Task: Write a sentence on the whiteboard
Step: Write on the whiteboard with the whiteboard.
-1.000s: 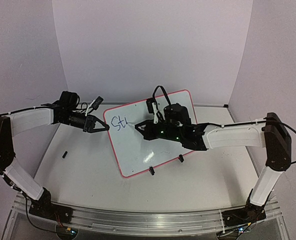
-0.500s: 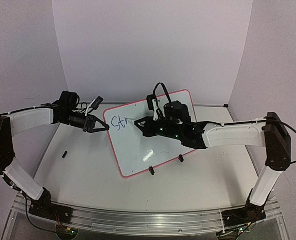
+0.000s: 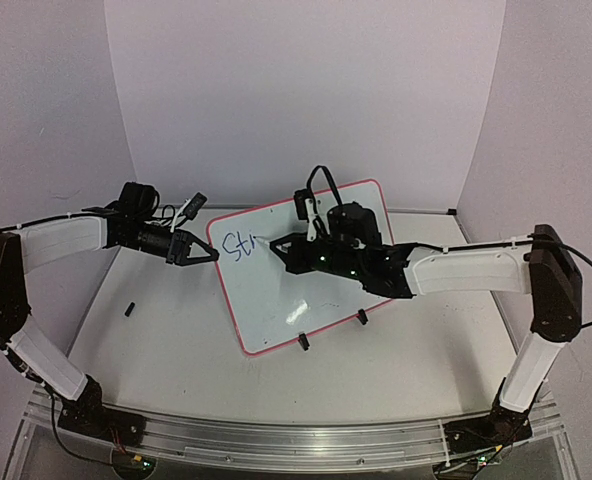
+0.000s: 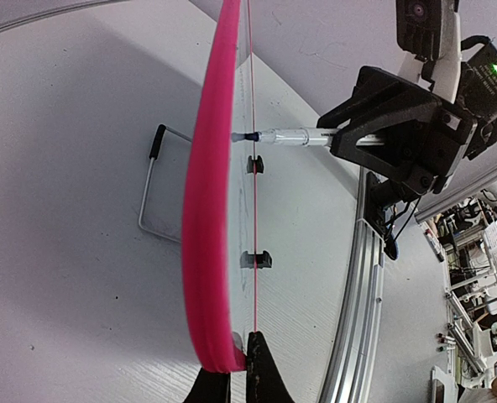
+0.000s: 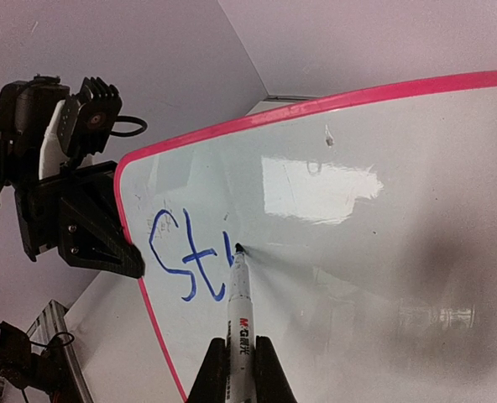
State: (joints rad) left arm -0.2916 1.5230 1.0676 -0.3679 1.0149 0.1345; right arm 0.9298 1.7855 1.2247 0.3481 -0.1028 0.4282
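The whiteboard [image 3: 316, 290] with a red-pink rim stands tilted on two black clip feet in mid-table. Blue lettering "St" plus a short stroke [image 3: 238, 246] sits near its upper left corner; it also shows in the right wrist view [image 5: 181, 264]. My left gripper [image 3: 212, 256] is shut on the whiteboard's left rim [image 4: 211, 252], seen edge-on in the left wrist view with the gripper [image 4: 236, 369] pinching it. My right gripper [image 5: 238, 357] is shut on a white marker [image 5: 238, 319], its tip touching the board right of the "t". The right gripper [image 3: 286, 252] hovers over the board.
A small black marker cap [image 3: 130, 308] lies on the table at the left. A wire stand [image 4: 152, 197] props the board from behind. Purple walls close in the back and sides. An aluminium rail [image 3: 276, 440] runs along the near edge.
The marker tip moved slightly right and up while drawing a short new stroke after "St". The left gripper and board have not moved.
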